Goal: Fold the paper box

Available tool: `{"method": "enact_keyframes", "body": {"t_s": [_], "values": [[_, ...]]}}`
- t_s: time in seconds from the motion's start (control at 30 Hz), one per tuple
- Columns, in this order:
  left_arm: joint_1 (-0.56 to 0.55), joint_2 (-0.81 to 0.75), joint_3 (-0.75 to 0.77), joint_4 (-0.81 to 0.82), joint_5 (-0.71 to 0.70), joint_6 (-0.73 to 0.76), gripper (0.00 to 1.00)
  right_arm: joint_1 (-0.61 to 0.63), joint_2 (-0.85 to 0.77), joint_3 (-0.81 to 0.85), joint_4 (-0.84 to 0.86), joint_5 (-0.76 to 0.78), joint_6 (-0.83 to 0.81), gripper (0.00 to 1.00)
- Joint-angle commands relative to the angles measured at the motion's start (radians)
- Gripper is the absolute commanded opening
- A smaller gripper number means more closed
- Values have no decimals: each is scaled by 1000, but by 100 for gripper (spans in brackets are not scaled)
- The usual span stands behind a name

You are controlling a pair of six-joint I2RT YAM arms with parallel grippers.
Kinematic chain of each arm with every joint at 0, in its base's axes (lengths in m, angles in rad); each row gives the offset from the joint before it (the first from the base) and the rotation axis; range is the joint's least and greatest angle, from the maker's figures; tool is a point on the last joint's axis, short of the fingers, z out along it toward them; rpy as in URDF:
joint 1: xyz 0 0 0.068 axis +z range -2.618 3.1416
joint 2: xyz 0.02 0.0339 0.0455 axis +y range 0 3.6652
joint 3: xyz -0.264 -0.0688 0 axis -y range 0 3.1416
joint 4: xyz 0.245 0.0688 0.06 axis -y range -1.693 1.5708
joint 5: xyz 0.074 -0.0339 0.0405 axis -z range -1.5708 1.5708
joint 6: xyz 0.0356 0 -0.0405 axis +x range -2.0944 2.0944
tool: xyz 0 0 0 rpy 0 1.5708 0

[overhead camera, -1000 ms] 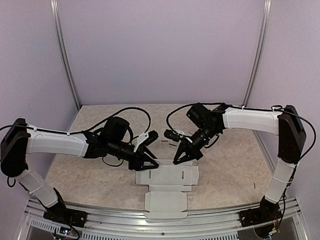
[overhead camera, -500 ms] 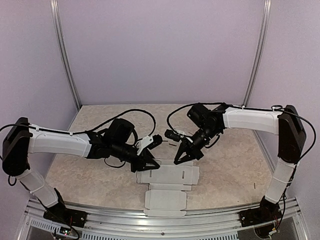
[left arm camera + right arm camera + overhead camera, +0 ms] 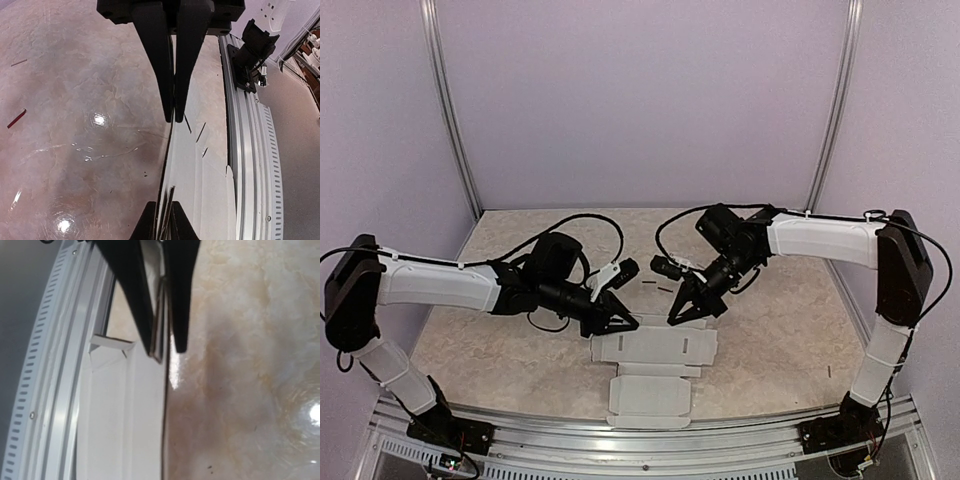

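The paper box (image 3: 655,345) is held up as a flat cut-out above the table (image 3: 490,350), at the near middle, just in front of the rail. Both claws work its far edge. The left gripper (image 3: 620,322), at the far-left corner, is narrowed to a slit with the card edge running up into it. The right gripper (image 3: 685,312), further right along that edge, is closed with a thin strip of card between its fingers. This looks like holding the whole sheet up by its far edge. Next, both arms likely need to lift and turn the far flap together along its crease without tearing it. Nothing here holds anything: the box has no walls yet, and no other container is in view.
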Motion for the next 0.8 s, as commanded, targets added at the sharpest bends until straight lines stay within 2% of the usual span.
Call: {"method": "enact_keyframes", "body": {"t_s": [0.0, 0.07, 0.17, 0.23, 0.37, 0.57, 0.67, 0.77], "values": [[25, 7, 18, 145, 52, -72, 11, 10, -24, -17, 5, 23, 2, 0], [25, 26, 28, 148, 34, -82, 16, 10, -27, -20, 13, 37, 12, 0], [22, 31, 16, 189, -46, -125, 36, 8, -35, -24, 46, 90, 41, 0], [9, 12, -11, 221, -133, -124, 47, 3, -45, -32, 88, 154, 72, 0], [-5, -74, -83, 264, -328, -136, 61, -5, -71, -37, 151, 316, 85, 0], [-2, -145, -183, 297, -566, -226, 64, -4, -116, -81, 300, 554, 88, 0], [-4, -121, -226, 344, -644, -298, 63, 2, -144, -125, 405, 670, 74, 0], [-3, -92, -264, 403, -662, -359, 62, 20, -172, -179, 522, 807, 15, 0]]}}
